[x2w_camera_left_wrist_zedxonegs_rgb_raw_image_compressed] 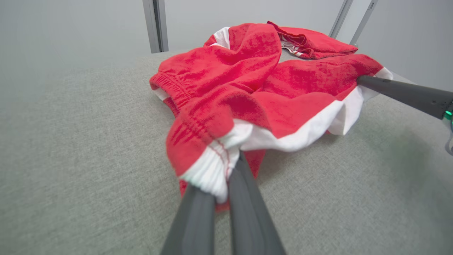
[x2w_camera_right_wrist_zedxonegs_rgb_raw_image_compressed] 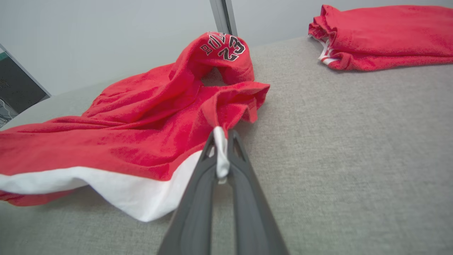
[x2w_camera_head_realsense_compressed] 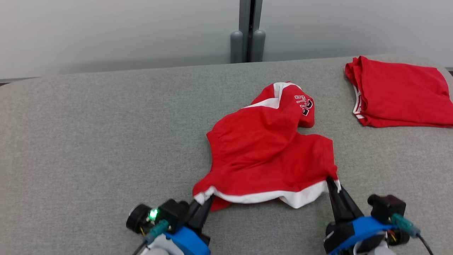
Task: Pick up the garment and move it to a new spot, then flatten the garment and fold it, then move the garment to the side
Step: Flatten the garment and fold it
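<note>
The red garment (x2w_camera_head_realsense_compressed: 265, 156) lies crumpled near the middle of the grey worktop (x2w_camera_head_realsense_compressed: 88, 141), a bit to the right. The left end effector (x2w_camera_head_realsense_compressed: 206, 202) is clenched on the near left corner of its white edge (x2w_camera_head_realsense_compressed: 262, 196). The right end effector (x2w_camera_head_realsense_compressed: 330, 181) is clenched on the near right corner. Each one pinches a bit of cloth between its two dark fingers (x2w_camera_head_realsense_compressed: 342, 203). I think they hold the two corners well apart so the cloth hangs wide when it goes up, not in a ball. The far part is bunched up, with letters (x2w_camera_head_realsense_compressed: 303, 102) showing. A folded red garment (x2w_camera_head_realsense_compressed: 400, 94) sits at the far right, so the new spot should keep away from it.
</note>
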### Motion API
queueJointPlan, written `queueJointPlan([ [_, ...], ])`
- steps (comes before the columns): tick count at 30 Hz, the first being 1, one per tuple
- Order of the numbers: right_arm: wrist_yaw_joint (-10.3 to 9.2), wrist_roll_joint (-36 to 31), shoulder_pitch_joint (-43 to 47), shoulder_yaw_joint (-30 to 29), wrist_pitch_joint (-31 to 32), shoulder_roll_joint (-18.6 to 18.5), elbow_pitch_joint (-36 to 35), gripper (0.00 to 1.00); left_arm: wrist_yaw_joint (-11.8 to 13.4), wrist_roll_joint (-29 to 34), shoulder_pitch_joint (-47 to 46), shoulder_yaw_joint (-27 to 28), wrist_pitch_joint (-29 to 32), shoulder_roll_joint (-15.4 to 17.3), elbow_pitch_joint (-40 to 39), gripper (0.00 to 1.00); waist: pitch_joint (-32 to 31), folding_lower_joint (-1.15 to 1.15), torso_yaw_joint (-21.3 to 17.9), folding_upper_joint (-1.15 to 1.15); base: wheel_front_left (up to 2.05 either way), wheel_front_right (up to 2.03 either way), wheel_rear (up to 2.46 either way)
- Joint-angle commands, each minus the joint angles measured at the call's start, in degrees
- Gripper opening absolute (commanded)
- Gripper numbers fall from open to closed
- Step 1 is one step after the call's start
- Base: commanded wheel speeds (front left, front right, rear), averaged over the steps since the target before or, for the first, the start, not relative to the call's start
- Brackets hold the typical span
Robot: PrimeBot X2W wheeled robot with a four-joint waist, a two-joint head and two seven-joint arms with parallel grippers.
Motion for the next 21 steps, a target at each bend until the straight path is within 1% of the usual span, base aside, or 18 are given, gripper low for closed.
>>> queueJointPlan([
  [1,0.03,0.6,-1.6,0.3,1.0,-0.1,-2.8,0.0,0.3,-0.1,-2.4,0.7,-0.1,0.4,-2.0,0.0,0.5,0.0,-0.1,0.0,0.0,0.0,0.0],
  [6,0.02,0.8,-8.3,1.4,4.1,-1.4,-9.2,0.0,0.5,-0.6,-8.7,3.0,1.9,1.7,-6.4,0.0,2.6,0.0,-1.0,0.0,0.0,0.0,0.0],
  [9,0.03,1.4,-15.3,1.4,5.9,-1.5,-11.3,0.0,0.1,-0.4,-15.0,4.2,3.7,2.9,-7.6,0.0,4.9,0.0,-1.4,0.0,0.0,0.0,0.0],
  [11,0.02,1.7,-20.9,1.3,6.9,-1.6,-11.4,0.0,-0.1,-0.5,-20.0,5.1,4.8,3.5,-8.0,0.0,6.8,0.0,-1.6,0.0,0.0,0.0,0.0],
  [16,0.03,1.0,-37.5,1.0,8.9,-1.6,-8.2,0.0,-0.6,-0.9,-34.8,7.0,7.7,4.8,-6.7,0.0,12.8,0.0,-1.3,0.0,0.0,0.0,0.0],
  [19,0.03,0.9,-48.2,0.5,9.2,-2.5,-4.4,0.0,-0.7,-1.4,-44.2,8.2,8.7,4.8,-5.1,0.0,16.3,0.0,-1.0,0.0,0.0,0.0,0.0],
  [21,0.03,1.5,-54.6,-0.2,8.9,-2.4,-1.3,0.0,-0.8,-2.0,-49.9,9.1,8.7,4.9,-3.3,0.0,18.0,0.0,-0.9,0.0,0.0,0.0,0.0],
])
